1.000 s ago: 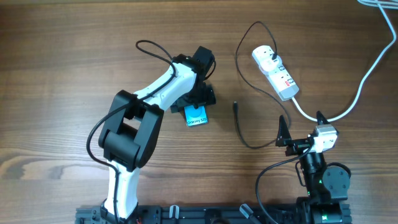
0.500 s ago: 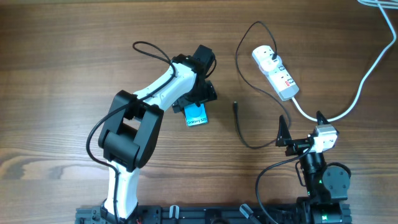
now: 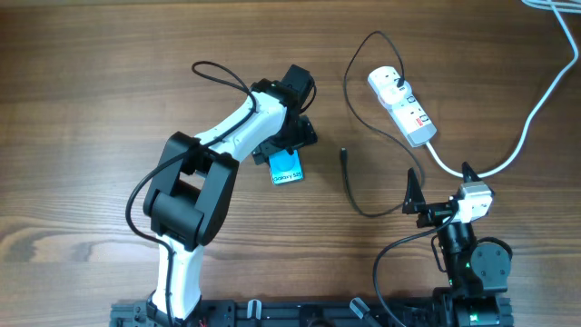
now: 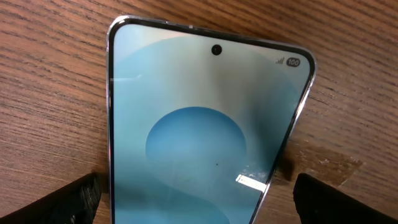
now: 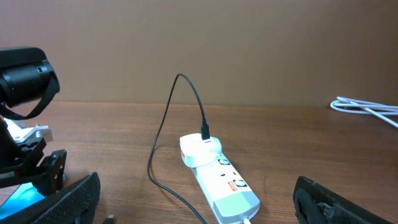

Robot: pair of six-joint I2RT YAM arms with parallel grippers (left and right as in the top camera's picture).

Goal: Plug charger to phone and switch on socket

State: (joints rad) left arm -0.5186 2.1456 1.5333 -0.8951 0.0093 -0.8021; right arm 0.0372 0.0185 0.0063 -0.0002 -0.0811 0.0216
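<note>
Two arms work at one wooden table (image 3: 82, 82) with a streaked brown grain. On it are one phone (image 3: 286, 169), one socket (image 3: 402, 106) and one charger (image 3: 349, 182).

The phone lies flat, screen up, left of the table's middle and directly under the left hand (image 3: 283, 147). It is a thin glossy slab with rounded corners and a silvery rim. Its glass is pale blue around a darker round teal shape, with a small camera dot near one end and black text along the other. The left hand is spread wide, one black finger (image 4: 78, 199) on each side of the phone, grasping nothing.

The socket is a white plastic strip with rounded ends, lying at a slant toward the far right. It carries small red switches, too small to count, and a thick white cord (image 3: 536, 109) curves away from it. A white plug (image 3: 386, 80) sits in its far end.

From the plug the thin black charger cable loops upward, then trails across the table. Its connector tip (image 3: 343, 156) lies loose between phone and socket, touching neither.

The right hand (image 3: 440, 186) is near the table's front edge, released and empty, well apart from the phone.
</note>
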